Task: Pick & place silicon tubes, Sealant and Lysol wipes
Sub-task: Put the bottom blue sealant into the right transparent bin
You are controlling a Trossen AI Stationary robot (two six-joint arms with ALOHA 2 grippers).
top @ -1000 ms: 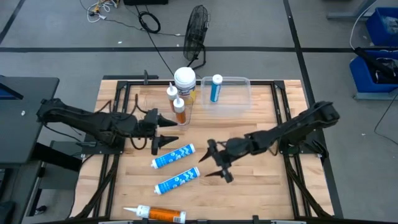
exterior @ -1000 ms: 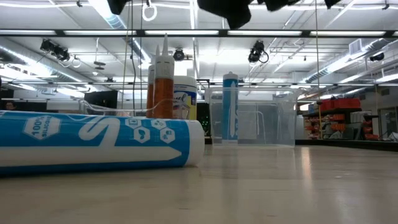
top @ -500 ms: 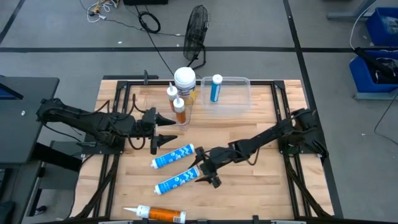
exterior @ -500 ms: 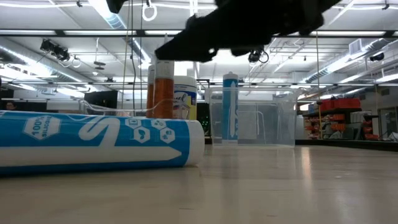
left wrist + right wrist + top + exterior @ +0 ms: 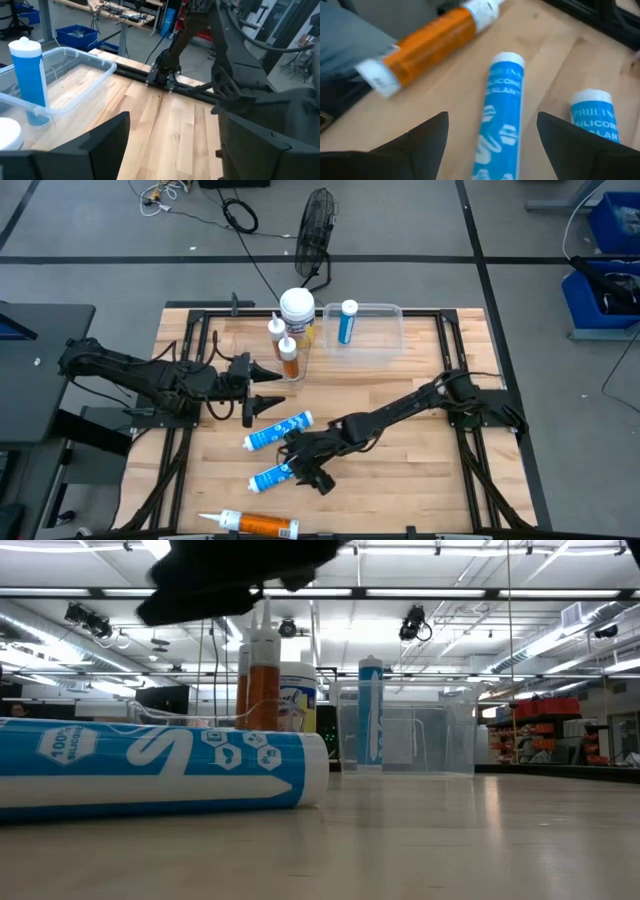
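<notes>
One blue tube (image 5: 283,471) lies directly under the right gripper (image 5: 308,467), whose fingers (image 5: 427,142) stand spread wide to either side of it in the right wrist view, not yet touching it, so I judge this pick is only at the approach. Just beside it on the wood lies a second blue tube (image 5: 278,430), and nearer the front edge an orange tube (image 5: 262,525) with its white nozzle, both still to be collected. The left gripper (image 5: 262,387) waits at the table's left-middle, its fingers apart and holding nothing. Farther back, the clear bin (image 5: 385,340) holds a single blue tube standing upright (image 5: 347,323), which looks like one of the items placed so far. Beside the bin, in a second clear container, stand the Lysol wipes (image 5: 297,311) and two upright orange tubes (image 5: 288,358). By this showing the task is past halfway: four pieces in, three left
</notes>
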